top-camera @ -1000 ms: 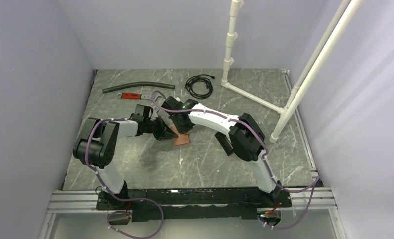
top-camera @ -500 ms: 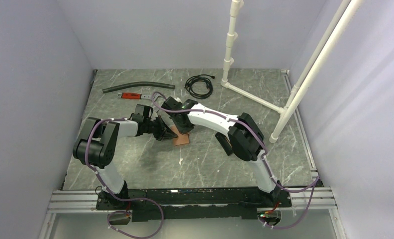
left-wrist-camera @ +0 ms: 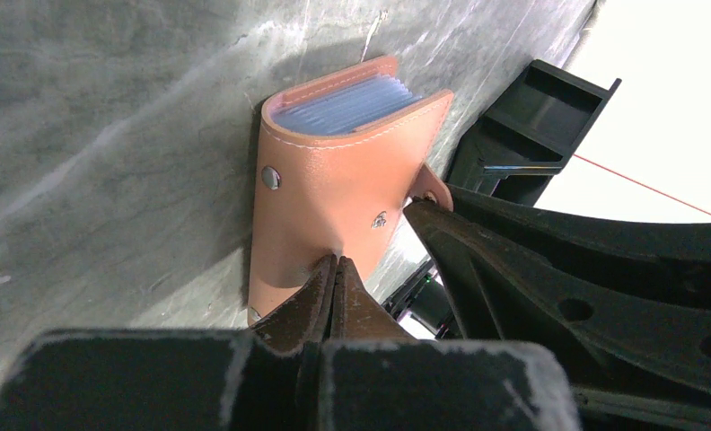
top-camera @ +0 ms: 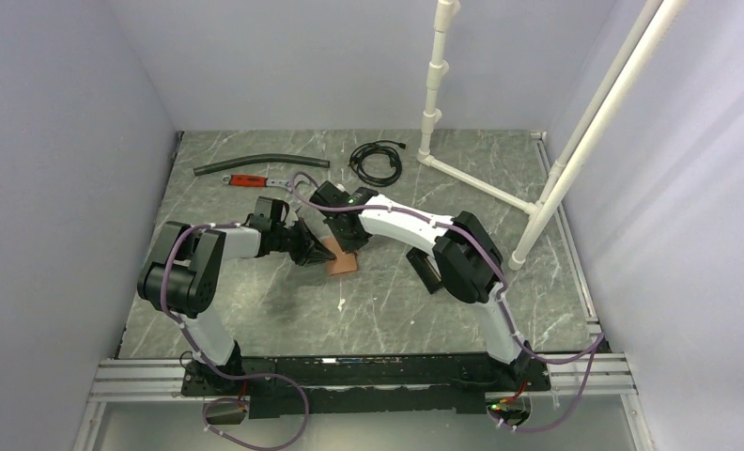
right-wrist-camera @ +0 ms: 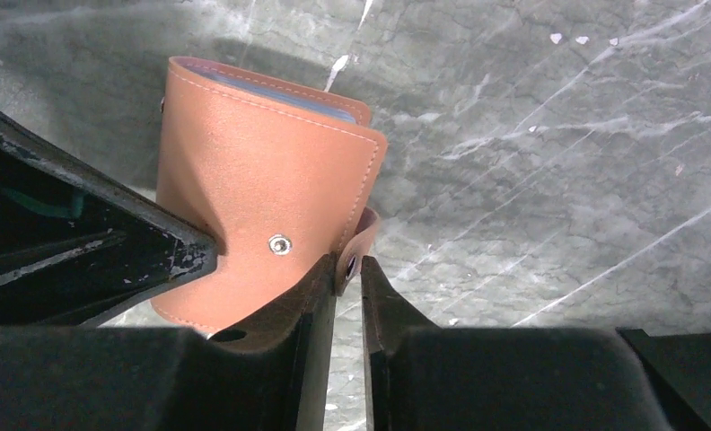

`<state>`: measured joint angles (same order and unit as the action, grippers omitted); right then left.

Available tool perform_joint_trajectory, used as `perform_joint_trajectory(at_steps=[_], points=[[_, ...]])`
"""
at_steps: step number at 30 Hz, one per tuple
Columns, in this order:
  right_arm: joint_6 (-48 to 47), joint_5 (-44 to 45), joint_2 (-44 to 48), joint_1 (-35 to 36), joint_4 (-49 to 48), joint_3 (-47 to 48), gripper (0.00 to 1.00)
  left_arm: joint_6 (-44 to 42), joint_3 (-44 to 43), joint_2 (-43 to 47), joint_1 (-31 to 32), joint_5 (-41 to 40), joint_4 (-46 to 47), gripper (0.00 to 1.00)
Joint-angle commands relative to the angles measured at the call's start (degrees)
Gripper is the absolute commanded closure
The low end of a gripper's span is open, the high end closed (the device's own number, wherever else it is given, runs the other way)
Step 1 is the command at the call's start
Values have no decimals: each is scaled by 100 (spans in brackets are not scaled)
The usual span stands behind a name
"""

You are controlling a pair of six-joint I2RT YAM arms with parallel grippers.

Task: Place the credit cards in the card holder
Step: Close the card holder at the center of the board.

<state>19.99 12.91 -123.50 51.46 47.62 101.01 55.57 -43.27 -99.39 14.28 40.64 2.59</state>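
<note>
pin wallet flat with closed left gripper; with right gripper nipped narrow on snap tab, peel slowly without dragging, exposing clear plastic sleeves.

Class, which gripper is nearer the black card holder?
Right. The right gripper pinches the snap tab of the wallet, on the side facing the card holder; the left gripper presses on the wallet's far side.

Plain lavender-grey walls close in a grey-green marble-patterned tabletop on three sides (white veins run all over it). A white plastic pipe frame stands far right. A silver aluminium rail edges the near side. The light is soft and even.
</note>
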Motion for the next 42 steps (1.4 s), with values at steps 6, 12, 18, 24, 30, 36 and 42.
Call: perform_joint_trajectory(at_steps=[6,12,18,24,30,36,42], points=[[31,-138,383,-119,-231,44,80,-152,90,-149,75,-456,5,100],[23,-161,358,-119,-208,105,79,-161,73,-150,75,-462,3,100],[40,-209,373,-119,-186,166,81,-152,89,-155,75,-457,22,100],[58,-167,430,-119,-142,150,79,-161,99,-175,75,-450,43,100],[67,-157,487,-119,-132,173,77,-160,108,-157,80,-454,47,100],[58,-135,489,-119,-68,204,82,-152,98,-168,83,-452,61,100],[34,-190,495,-119,-54,184,91,-152,84,-195,83,-443,81,100]])
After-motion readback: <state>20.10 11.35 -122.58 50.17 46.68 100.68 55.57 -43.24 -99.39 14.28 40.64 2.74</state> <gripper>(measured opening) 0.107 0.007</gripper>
